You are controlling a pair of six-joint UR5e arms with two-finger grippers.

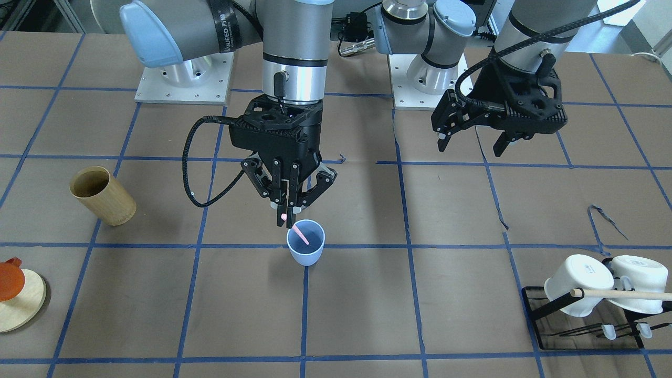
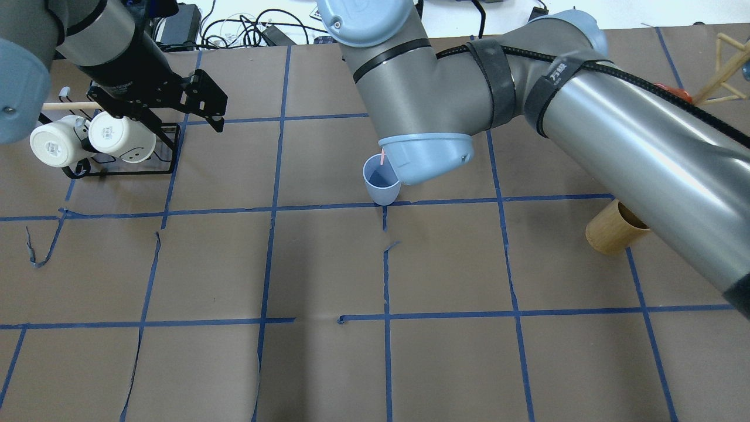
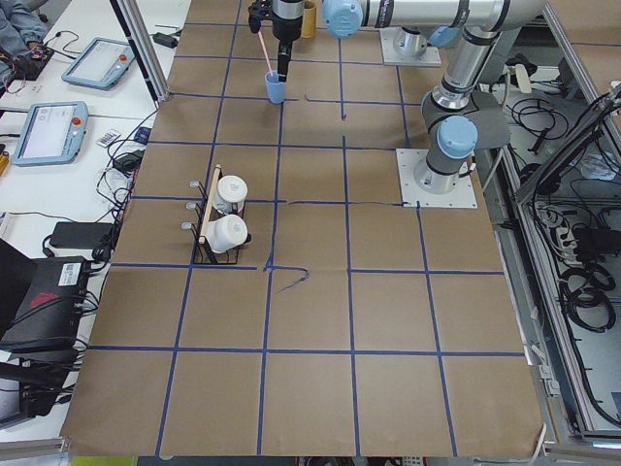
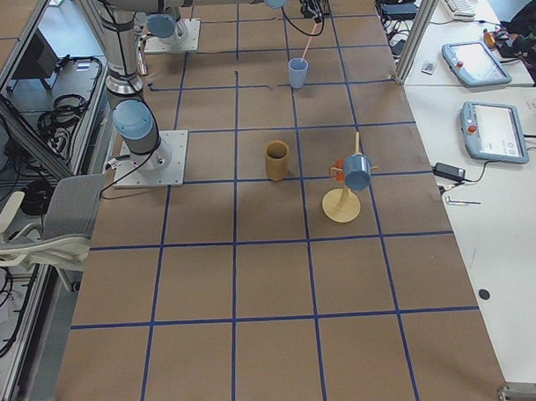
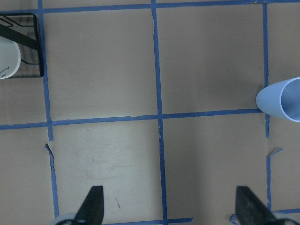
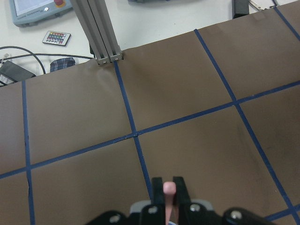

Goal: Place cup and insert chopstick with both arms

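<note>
The right gripper (image 1: 286, 218) hangs just above the cup (image 1: 305, 249), its two fingers pressed together on the upper part of the chopstick (image 1: 300, 233). The right wrist view shows the pink stick pinched between the pads (image 6: 179, 192). The chopstick slants down past the rim into the cup; its lower end seems to hang near the rim, though the front view is too small to be sure. The cup stands upright near the middle of the table (image 1: 367, 315), beside a crossing of blue tape lines.

The left gripper (image 1: 470, 147) hovers well apart from the cup, on the robot's left side, with its fingers spread wide and nothing between them. On the far left of the table, a black rack (image 1: 541, 304) carries two white mugs (image 1: 577, 283) on a wooden dowel (image 1: 625, 295). A bamboo cup (image 1: 103, 195) stands on the right side.
</note>
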